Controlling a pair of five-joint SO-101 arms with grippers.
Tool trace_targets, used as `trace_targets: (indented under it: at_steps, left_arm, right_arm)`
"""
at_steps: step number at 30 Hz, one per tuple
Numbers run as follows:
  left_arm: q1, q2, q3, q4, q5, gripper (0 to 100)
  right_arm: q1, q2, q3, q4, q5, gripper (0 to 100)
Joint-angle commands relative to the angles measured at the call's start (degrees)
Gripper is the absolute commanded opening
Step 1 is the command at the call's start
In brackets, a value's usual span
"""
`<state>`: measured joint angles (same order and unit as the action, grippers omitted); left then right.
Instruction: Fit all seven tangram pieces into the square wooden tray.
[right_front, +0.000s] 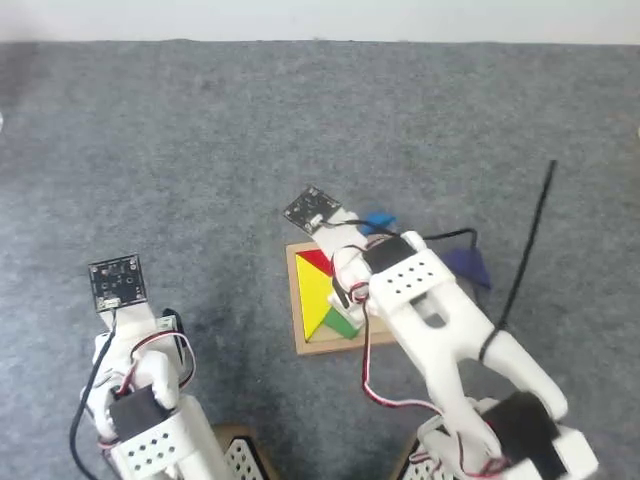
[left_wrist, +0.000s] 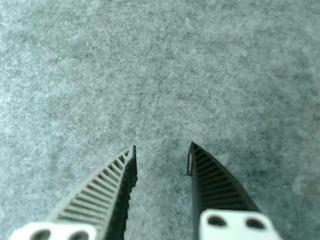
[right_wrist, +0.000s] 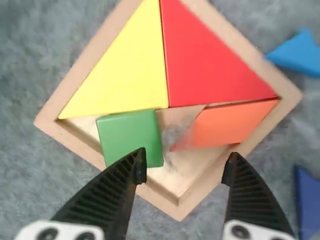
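Tray (right_wrist: 250, 56) on the worktop (left_wrist: 150, 60) holds a yellow triangle (right_wrist: 125, 70), red triangle (right_wrist: 205, 60), orange piece (right_wrist: 230, 122) and green square (right_wrist: 129, 135); blue pieces (right_wrist: 297, 52) lie outside. Right claw (right_wrist: 186, 152) hovers over it, jaws apart; left claw (left_wrist: 162, 146) gapes over worktop

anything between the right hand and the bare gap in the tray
Nothing visible. The open right hand hangs over bare wood of the tray, between the green square and the orange piece.

Tray (right_wrist: 47, 123) with yellow triangle (right_wrist: 127, 70), red triangle (right_wrist: 205, 60), green square (right_wrist: 129, 136), orange piece (right_wrist: 232, 125); light-blue piece (right_wrist: 297, 52), navy piece (right_wrist: 307, 197), perhaps triangles, outside.
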<state>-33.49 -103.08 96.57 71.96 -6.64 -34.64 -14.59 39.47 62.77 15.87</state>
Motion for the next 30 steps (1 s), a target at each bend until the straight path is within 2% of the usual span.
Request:
trace_targets:
  at_steps: [1, 6, 14, 19, 24, 30]
  left_arm:
    - [-0.35, -1.05, -0.22, 0.26, 0.44, 17]
    - [-0.35, -1.05, -0.22, 0.26, 0.44, 17]
    - [-0.35, -1.05, -0.22, 0.26, 0.44, 17]
    - [-0.35, -1.05, -0.22, 0.26, 0.44, 17]
    - [-0.35, -1.05, -0.22, 0.26, 0.44, 17]
    - [-0.35, -1.05, -0.22, 0.26, 0.44, 17]
  right_arm:
    - [0.57, 3.47, -0.44, -1.36, 0.35, 24.6]
    - [0.31, 8.75, -0.26, -3.56, 0.26, 24.6]
    - [-6.64, 10.86, -0.26, -3.56, -3.60, 24.5]
    - [-6.55, 10.77, -0.26, -1.27, -4.92, 24.5]
    - [-6.55, 7.16, -0.79, -3.21, -7.82, 24.5]
    - [-6.90, 4.79, -1.05, -3.74, -4.22, 24.5]
